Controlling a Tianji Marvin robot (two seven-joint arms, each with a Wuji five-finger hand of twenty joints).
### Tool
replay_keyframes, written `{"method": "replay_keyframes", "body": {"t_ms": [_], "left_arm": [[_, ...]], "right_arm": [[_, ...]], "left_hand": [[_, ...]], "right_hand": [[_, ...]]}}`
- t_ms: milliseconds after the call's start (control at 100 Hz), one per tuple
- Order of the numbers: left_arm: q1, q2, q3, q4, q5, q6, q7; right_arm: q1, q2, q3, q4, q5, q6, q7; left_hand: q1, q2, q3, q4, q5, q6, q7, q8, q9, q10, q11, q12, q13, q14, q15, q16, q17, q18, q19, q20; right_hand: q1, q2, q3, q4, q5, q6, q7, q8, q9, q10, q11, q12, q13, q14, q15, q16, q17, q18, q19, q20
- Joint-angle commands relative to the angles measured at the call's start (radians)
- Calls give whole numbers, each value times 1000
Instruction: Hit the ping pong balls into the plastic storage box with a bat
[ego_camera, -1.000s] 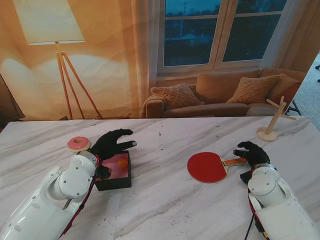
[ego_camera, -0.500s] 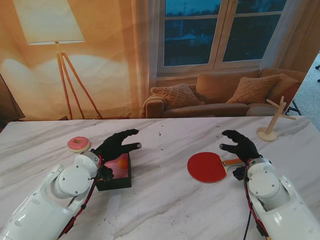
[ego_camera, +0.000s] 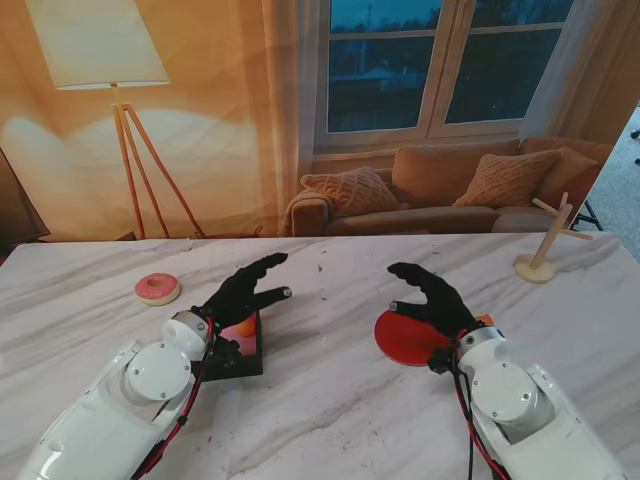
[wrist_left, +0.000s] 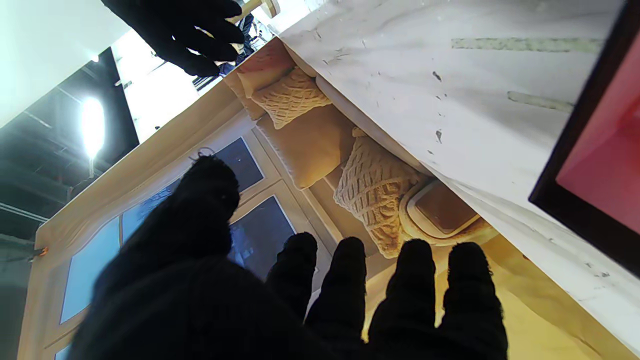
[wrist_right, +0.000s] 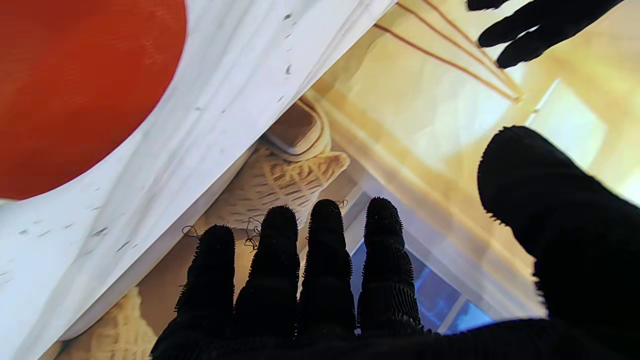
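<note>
here, both hands empty, with the bat flat on the table and a ball already in the box

figure: stand view with two wrist views. the right hand (ego_camera: 432, 300) hangs over the bat (ego_camera: 408, 340), fingers spread and slightly curled, gripping nothing; the red blade lies flat on the table (ego_camera: 340, 400) under and just nearer to me than the fingertips. the bat's handle is mostly hidden by the wrist, only a sliver of orange showing beside it, so whether any finger touches it cannot be told. in the right wrist view the four fingers (wrist_right: 325, 260) stand apart from the thumb with only backdrop between them, confirming an empty grasp, and the red blade (wrist_right: 75, 90) sits to one side on the table top.

the left hand (ego_camera: 245, 292) is likewise open and holds nothing, fingers extended beyond the far edge of the box (ego_camera: 240, 350). the ball (ego_camera: 246, 326), orange, rests inside the box, close under the palm. the left wrist view shows the box's dark rim and red floor (wrist_left: 600, 165) off to the side of the fingers (wrist_left: 345, 280).

judgement: the bat lies flat because it is not in use; with a ball already boxed, the open hands suggest either a finished stroke or a fresh pickup pending. a doughnut (ego_camera: 157, 289) lies well apart from the left fingertips.
</note>
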Motion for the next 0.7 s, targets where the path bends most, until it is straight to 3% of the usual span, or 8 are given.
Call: {"method": "replay_keyframes", "body": {"t_ms": [0, 320, 410, 690], "left_arm": [[18, -4, -2, 2, -7, -3, -19], [30, 11, 0, -3, -21, -61, -75], [22, 7, 13, 7, -15, -73, -59], [23, 2, 19, 13, -20, -85, -38]], "right_arm": [[-13, -10, -14, -14, 1, -8, 9], [-11, -12, -38, 14, 4, -134, -18], [-11, -9, -34, 23, -20, -155, -19], [-15, -12, -29, 28, -30, -177, -42]], "left_hand": [[-29, -19, 14, 7, -44, -13, -12, -7, -39, -38, 14, -19, -25, -29, -1, -9, 1, -44, -12, -15], [-38, -34, 38, 6, -35, -18, -6, -7, -34, -44, 15, -32, -13, -31, 1, -17, 12, -50, -15, -27], [-67, -45, 109, 6, -29, -15, 1, -5, -31, -40, 21, -33, -11, -28, 7, -19, 15, -52, -10, -37], [-75, -45, 115, 1, -15, -5, 26, 12, -44, -35, 23, -31, -21, -34, 6, -19, 2, -57, -12, -40]], "right_hand": [[-25, -1, -12, 33, -56, -37, -17, -8, -39, -28, -9, -17, 15, -10, -18, -14, 12, -16, -17, 24], [-26, 4, -14, 33, -95, -108, -56, -21, -37, -62, -21, -28, 34, -8, -23, -19, 34, -2, -11, 25], [-27, 6, -14, 33, -93, -106, -62, -20, -39, -61, -22, -29, 36, -8, -23, -19, 38, 3, -9, 25], [-26, 5, -14, 33, -91, -97, -68, -11, -41, -64, -13, -28, 43, -12, -17, -16, 43, 7, 2, 27]]}}
